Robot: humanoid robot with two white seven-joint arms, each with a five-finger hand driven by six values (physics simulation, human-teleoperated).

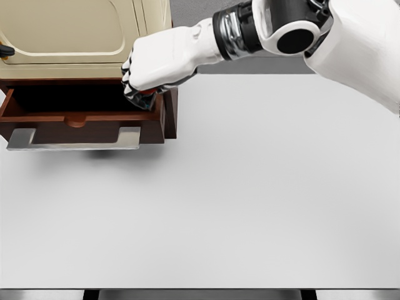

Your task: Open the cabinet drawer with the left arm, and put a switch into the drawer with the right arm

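Note:
A cream cabinet [75, 31] stands at the back left of the table, and its dark brown drawer [81, 122] is pulled out, with a grey metal handle [74, 140] on its front. My right hand [145, 87] reaches in from the upper right and hovers over the drawer's right end. Its fingers are curled around a small dark object with a red part, the switch [145, 94], mostly hidden under the hand. The drawer's inside is dark and shows nothing else. My left arm is out of the picture but for the tip of its hand at the left edge.
The white tabletop [237, 200] stretches from the cabinet to the front edge. A grey wall strip shows behind the right arm. A black fingertip of my left hand shows by the cabinet's left side.

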